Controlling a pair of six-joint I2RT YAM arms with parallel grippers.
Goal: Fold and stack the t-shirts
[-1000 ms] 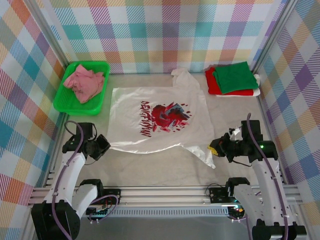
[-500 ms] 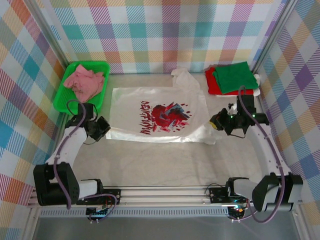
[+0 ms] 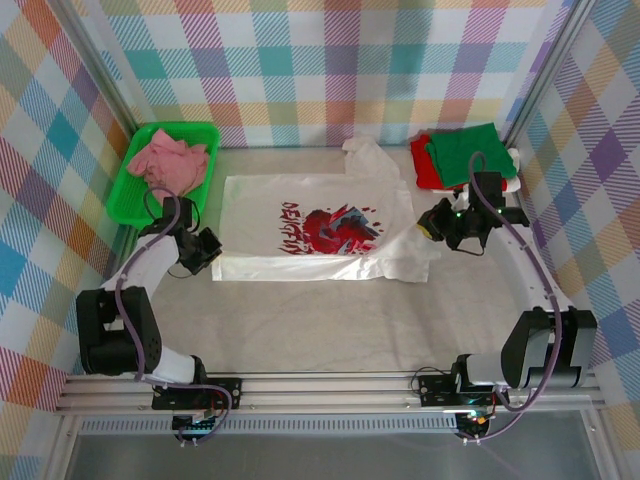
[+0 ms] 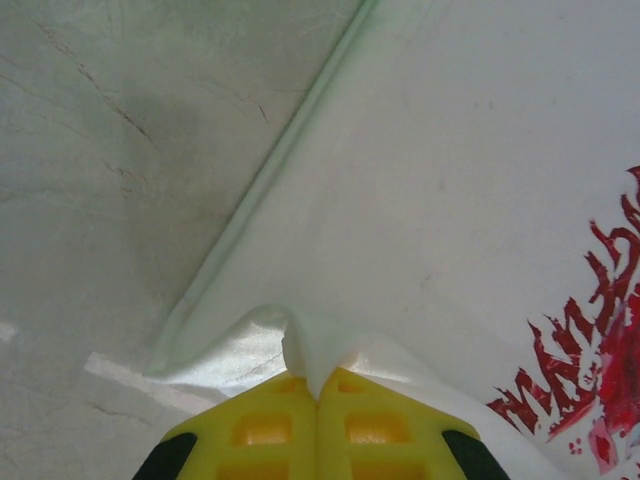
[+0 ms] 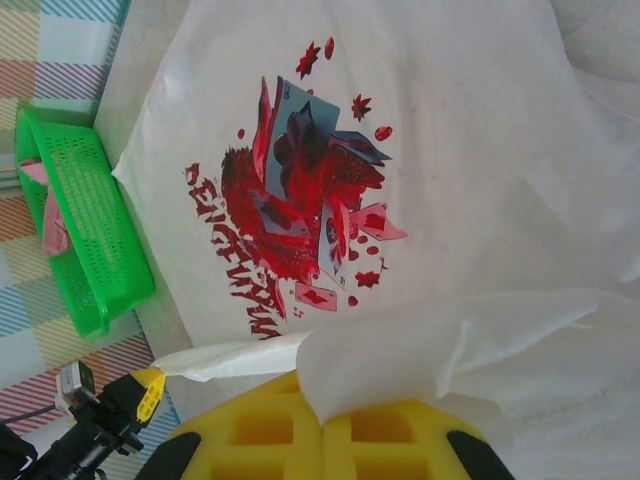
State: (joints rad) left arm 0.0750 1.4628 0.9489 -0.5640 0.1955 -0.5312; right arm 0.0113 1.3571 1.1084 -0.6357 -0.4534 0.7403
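Pale table point(image 3: 330, 320), white shirt point(image 3: 318, 205) spread mid-table: my left gripper point(image 4: 318, 388) and right gripper point(image 5: 322, 412) each pinch its near hem. First fold in hand; next, carry both corners evenly over the print point(image 3: 330, 230).

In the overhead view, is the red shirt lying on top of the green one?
No, the folded green shirt lies on top of the red shirt near the far right corner.

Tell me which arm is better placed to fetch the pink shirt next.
Left. The left pincer, shut on the white shirt, is beside the green tray holding the pink shirt; the right pincer holds the shirt's other end, by the folded stack.
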